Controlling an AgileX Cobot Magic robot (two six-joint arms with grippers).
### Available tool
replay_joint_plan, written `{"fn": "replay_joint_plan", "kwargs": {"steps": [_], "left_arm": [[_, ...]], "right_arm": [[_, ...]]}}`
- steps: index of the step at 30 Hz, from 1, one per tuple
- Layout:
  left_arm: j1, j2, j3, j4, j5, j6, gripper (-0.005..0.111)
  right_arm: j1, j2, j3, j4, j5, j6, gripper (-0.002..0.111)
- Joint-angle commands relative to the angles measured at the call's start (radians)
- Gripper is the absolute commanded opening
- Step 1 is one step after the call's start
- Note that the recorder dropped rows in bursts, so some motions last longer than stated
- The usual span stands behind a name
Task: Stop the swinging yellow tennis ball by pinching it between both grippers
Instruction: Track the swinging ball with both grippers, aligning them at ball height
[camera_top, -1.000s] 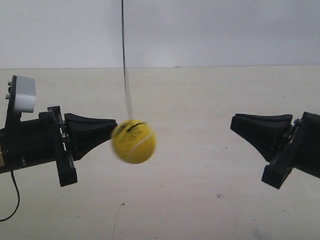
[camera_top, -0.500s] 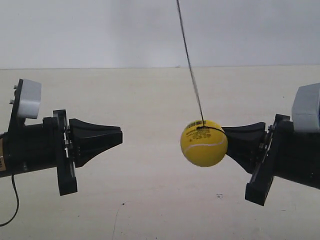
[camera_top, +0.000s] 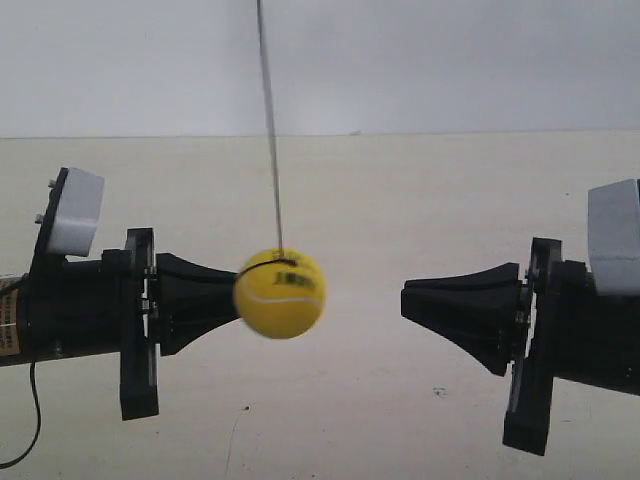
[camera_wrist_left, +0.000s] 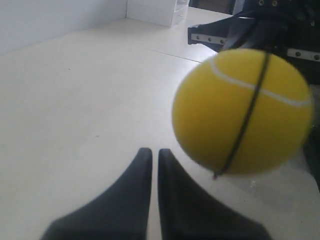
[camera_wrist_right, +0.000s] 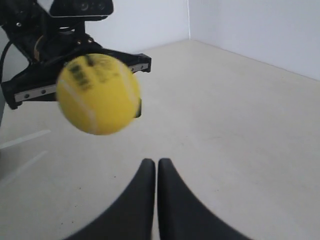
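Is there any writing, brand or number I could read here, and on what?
Nothing here can be read.
On the yellow tennis ball, a black printed label: motion-blurred, unreadable.
On the arm at the exterior view's left, a small sticker: too small to read.

The counter is a pale cream, matte surface that runs back to a white wall and meets it in one straight line. On it, well away from the wall, sit a small dark speck and a faint thin scratch. A thin black cable loops about as far from the wall; whether it touches the counter cannot be told.
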Motion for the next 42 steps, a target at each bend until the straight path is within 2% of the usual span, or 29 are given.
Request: {"fn": "replay_joint_plan", "kwargs": {"steps": [1,21,30,42], "left_arm": [[-0.009,0.002,-0.003,0.004,-0.009,0.007,0.005],[-0.011,0.002,-0.003,0.004,-0.009,-0.004,0.005],[-0.114,-0.049,-0.003,0.005,-0.009,0.004,0.005],[-0.124,-0.049,-0.003,-0.016,-0.009,0.019,0.005]], "right_arm": [[0.002,0.004,-0.008,-0.044,-0.016,0.003,0.000],[0.002,0.004,-0.008,-0.041,-0.016,-0.001,0.000],[0.002,0.004,-0.008,-0.041,-0.016,0.003,0.000],[0.002,0.004,-0.008,-0.043,-0.016,0.003,0.000]]}}
